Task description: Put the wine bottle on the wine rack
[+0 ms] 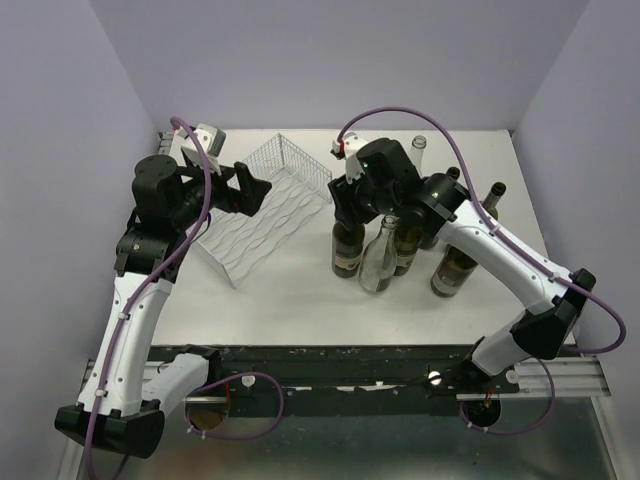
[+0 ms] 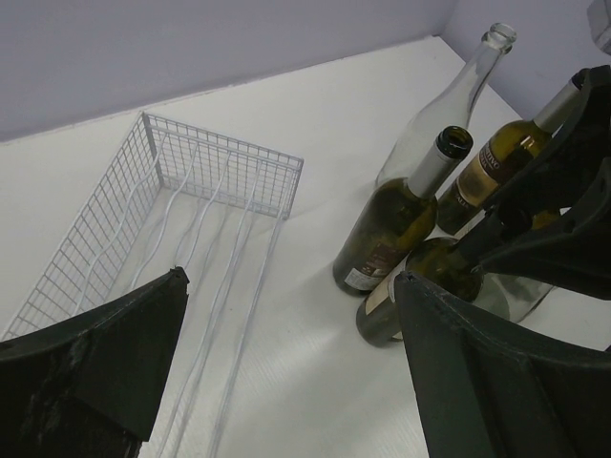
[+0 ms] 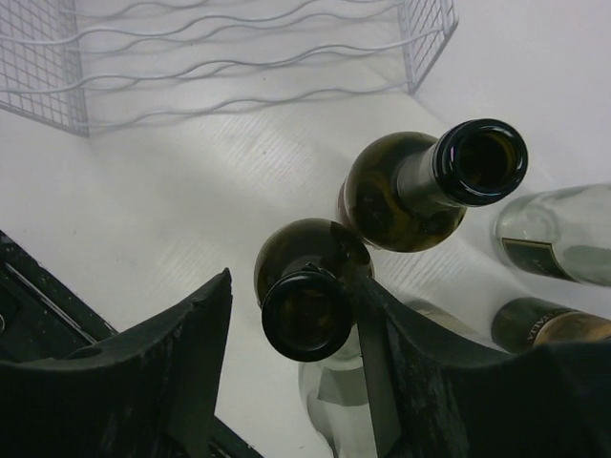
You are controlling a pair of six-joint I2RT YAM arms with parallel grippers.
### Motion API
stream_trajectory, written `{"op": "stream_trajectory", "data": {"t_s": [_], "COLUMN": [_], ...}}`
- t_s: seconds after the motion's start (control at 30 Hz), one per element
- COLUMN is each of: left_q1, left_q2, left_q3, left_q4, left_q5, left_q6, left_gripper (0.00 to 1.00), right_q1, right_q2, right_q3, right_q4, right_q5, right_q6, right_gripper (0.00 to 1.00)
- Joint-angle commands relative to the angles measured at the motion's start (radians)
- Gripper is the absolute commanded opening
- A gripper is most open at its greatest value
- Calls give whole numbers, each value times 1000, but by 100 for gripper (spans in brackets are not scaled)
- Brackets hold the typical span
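Observation:
The white wire-mesh wine rack (image 1: 268, 212) lies at the table's back left and is empty; it also shows in the left wrist view (image 2: 191, 215) and the right wrist view (image 3: 239, 57). Several wine bottles stand upright to its right. My right gripper (image 1: 350, 205) is open around the neck of a dark green wine bottle (image 1: 348, 250). In the right wrist view (image 3: 291, 286) that bottle's mouth (image 3: 305, 313) sits between the fingers, against the right finger (image 3: 401, 353) and apart from the left one. My left gripper (image 1: 257, 188) is open and empty above the rack.
A second dark bottle (image 3: 406, 191) and a clear bottle (image 1: 378, 258) stand close against the bottle between my fingers. More bottles (image 1: 452, 268) stand to the right and at the back (image 1: 420, 150). Purple walls enclose the table on three sides.

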Motion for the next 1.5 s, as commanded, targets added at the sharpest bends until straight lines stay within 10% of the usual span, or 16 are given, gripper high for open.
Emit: {"op": "stream_trajectory", "data": {"t_s": [0.0, 0.2, 0.47, 0.9, 1.47], "left_q1": [-1, -1, -1, -49, -148], "left_q2": [-19, -36, -70, -166, -173], "left_q3": [-21, -50, -107, -421, -629], "left_q4": [33, 37, 42, 358, 642], "left_q5": [-21, -23, 52, 304, 449], "left_q6": [-12, -18, -12, -26, -23], "left_gripper": [99, 99, 99, 99, 99], "right_q1": [8, 9, 11, 21, 23], "right_q2": [19, 18, 26, 67, 3], "right_q3": [-37, -74, -36, 303, 305], "right_q4": [9, 56, 83, -17, 156], "right_q5": [22, 48, 46, -196, -460], "right_q6": [25, 35, 40, 157, 293], "right_gripper": [58, 45, 1, 1, 1]}}
